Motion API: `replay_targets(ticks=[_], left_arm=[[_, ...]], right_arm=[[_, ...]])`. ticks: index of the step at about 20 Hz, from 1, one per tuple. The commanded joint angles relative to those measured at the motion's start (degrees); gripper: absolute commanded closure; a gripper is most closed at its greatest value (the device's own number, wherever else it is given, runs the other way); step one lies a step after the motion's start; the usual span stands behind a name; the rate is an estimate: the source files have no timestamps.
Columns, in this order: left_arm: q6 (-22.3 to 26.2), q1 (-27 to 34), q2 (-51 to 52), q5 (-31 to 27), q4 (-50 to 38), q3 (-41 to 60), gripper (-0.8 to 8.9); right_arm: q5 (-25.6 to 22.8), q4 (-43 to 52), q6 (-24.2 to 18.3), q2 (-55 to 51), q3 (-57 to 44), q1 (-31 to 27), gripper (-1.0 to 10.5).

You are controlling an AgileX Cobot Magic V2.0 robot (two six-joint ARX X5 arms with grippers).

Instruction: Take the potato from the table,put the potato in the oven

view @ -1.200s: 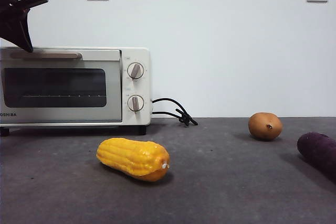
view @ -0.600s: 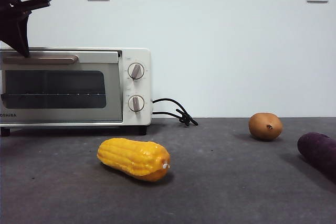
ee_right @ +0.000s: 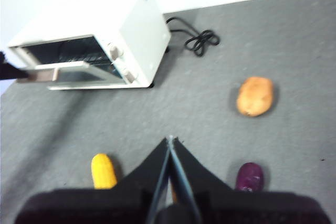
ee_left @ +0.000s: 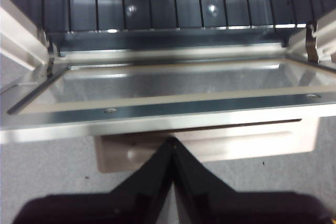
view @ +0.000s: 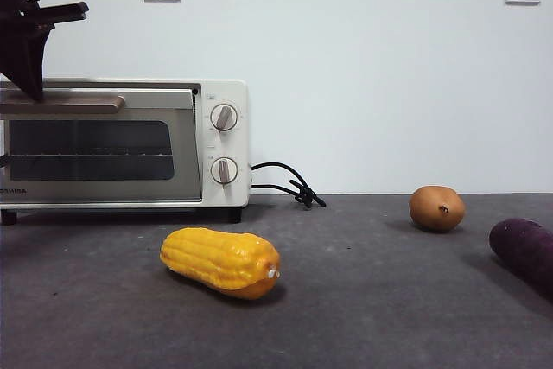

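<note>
The potato [view: 436,207], small and orange-brown, lies on the table [view: 371,300] at the right, well away from both grippers; the right wrist view shows the potato [ee_right: 254,96] too. The cream oven [view: 220,140] stands at the left with its glass door tipped partly open. My left gripper [view: 33,91] hangs at the door's top edge, its shut jaws touching the beige handle [view: 65,104]. In the left wrist view the left gripper [ee_left: 172,141] meets the handle [ee_left: 226,144] with the oven rack [ee_left: 173,3] behind. My right gripper [ee_right: 169,141] is shut, high above the table.
A yellow corn cob [view: 220,261] lies in front of the oven. A dark purple sweet potato [view: 523,252] sits at the right edge, near the potato. The oven's black cord [view: 289,183] coils to the right of it. Two wall sockets are on the white wall.
The oven door has tipped further open, its handle coming down and outward. The left gripper has shifted slightly with it. The vegetables have not moved.
</note>
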State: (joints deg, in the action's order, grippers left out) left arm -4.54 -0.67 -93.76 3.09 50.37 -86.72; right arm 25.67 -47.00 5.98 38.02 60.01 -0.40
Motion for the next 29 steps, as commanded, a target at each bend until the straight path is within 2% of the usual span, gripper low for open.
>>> replay_targets(ticks=[1, 10, 16, 26, 29], left_arm=[[0.74, -0.13, -2.8, -1.38, -0.28, 2.84, 8.19], [1.11, -0.2, -2.8, -1.42, -5.05, 13.18, 8.19], [1.11, -0.83, -2.8, -1.42, -7.56, 15.06, 8.19], [3.65, -2.71, -2.8, -1.14, 3.19, 15.06, 8.19], [5.25, -3.45, -2.8, 1.51, 5.75, 15.06, 8.19]], right_arm=[[-0.35, 0.42, -0.42, -0.17, 0.31, -0.02, 9.5], [-0.68, 0.57, -0.46, -0.17, 0.31, -0.04, 9.5], [-2.36, 0.61, -0.46, 0.07, 0.31, -0.04, 9.5], [-2.71, 0.39, -0.42, 0.35, 0.31, -0.04, 9.5], [-2.67, 0.2, -0.42, 0.35, 0.31, -0.02, 9.5]])
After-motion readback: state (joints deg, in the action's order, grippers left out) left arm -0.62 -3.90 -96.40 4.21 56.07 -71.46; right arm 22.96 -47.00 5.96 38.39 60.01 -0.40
